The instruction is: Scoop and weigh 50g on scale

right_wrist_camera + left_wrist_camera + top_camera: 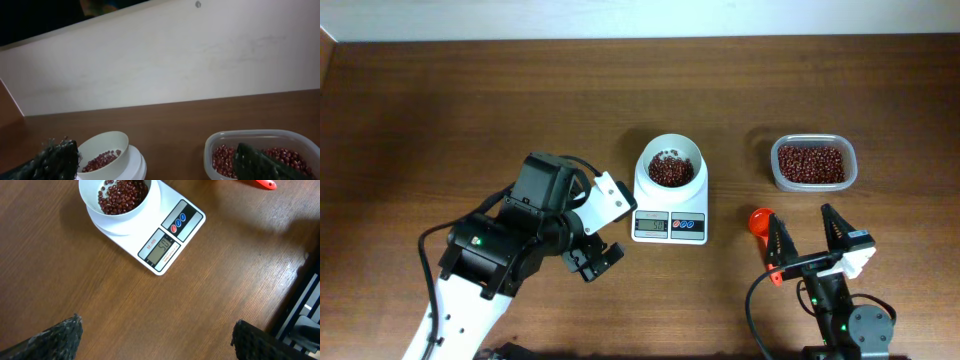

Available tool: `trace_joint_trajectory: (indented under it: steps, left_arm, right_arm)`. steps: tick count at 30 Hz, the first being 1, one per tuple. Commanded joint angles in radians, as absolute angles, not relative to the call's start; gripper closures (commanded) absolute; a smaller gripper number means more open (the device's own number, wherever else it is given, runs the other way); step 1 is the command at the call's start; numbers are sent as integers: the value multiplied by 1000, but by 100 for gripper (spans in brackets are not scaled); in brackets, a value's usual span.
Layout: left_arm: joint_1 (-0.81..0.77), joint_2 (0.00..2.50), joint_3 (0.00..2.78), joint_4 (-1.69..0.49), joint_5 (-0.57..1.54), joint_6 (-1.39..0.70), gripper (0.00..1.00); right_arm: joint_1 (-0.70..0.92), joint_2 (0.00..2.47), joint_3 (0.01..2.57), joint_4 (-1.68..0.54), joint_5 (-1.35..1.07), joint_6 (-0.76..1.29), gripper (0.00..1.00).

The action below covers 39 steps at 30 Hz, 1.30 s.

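Scale [669, 226] mid-table, white bowl [692, 152] on top holding red-brown beans [671, 170]. Clear tub [813, 185] with more beans to its right. Orange scoop [761, 218] lies just beside right gripper [803, 225], jaws spread, empty. Left gripper [155, 342] spread wide, empty, near scale.

Left claw [157, 340], right claw [799, 216]: wide open.

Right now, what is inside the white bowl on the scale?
Dark red-brown beans lie loose in the bowl, some white floor showing; anything beneath the beans is covered.
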State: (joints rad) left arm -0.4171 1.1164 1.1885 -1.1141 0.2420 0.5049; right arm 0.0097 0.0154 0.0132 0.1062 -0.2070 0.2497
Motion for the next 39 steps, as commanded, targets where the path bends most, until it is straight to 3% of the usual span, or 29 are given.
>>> trace_joint_trajectory:
  steps: [1,12,20,39]
  left_arm:
    - [-411,1111,1205,-1113,239,518,1]
    - [-411,1111,1205,-1113,239,518,1]
    - [-411,1111,1205,-1113,239,518,1]
    - [-411,1111,1205,-1113,239,518,1]
  right_arm:
    - [4,3,6,107,-190,239,1]
    - [6,3,6,-72,-110,228,1]
    - [5,3,6,-72,-112,36,1]
    - [-28,3,6,-75,-115,22,1]
